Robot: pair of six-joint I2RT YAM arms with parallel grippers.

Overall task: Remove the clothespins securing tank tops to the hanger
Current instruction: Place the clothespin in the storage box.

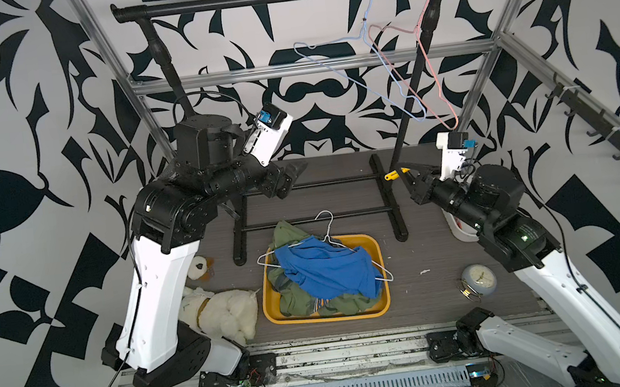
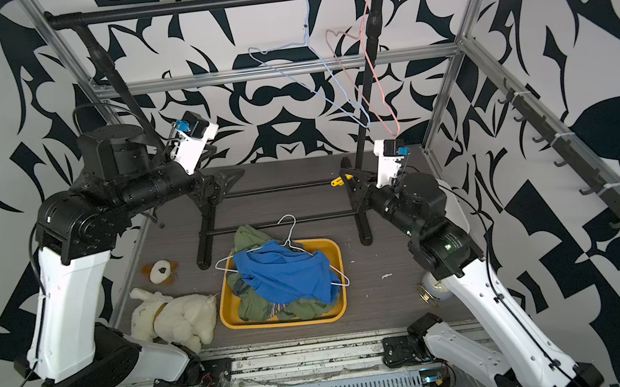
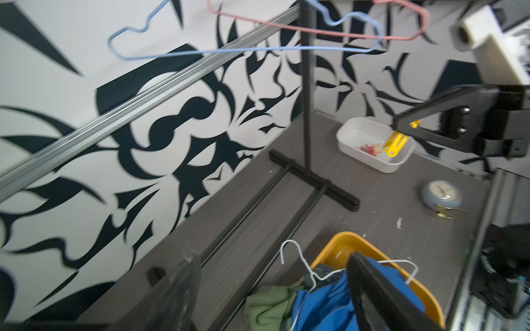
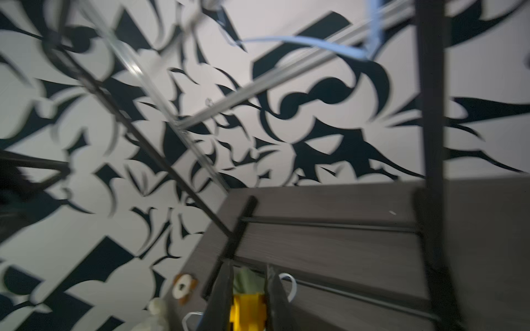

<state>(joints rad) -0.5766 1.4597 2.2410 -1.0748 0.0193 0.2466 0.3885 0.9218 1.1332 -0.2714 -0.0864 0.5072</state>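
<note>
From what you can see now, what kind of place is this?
Probably a robot test cell staged for laundry: aluminium frame, black garment rack with bare hangers, yellow tub of tank tops.

The left arm [image 1: 160,291] is raised from its base and bent at the elbow, with the forearm levelled inward. The left gripper [image 1: 290,176] is held with its jaws spread wide. Nothing is seen between the fingers [image 3: 378,295]. The right arm [image 1: 574,291] is extended forward and upward, with the wrist [image 1: 455,193] angled inward. The right gripper [image 1: 409,175] is closed on a yellow pin [image 1: 393,174], which is clamped between the fingers [image 4: 222,289] and projects beyond the tips. The two grippers are held well apart, tips turned toward each other.
</note>
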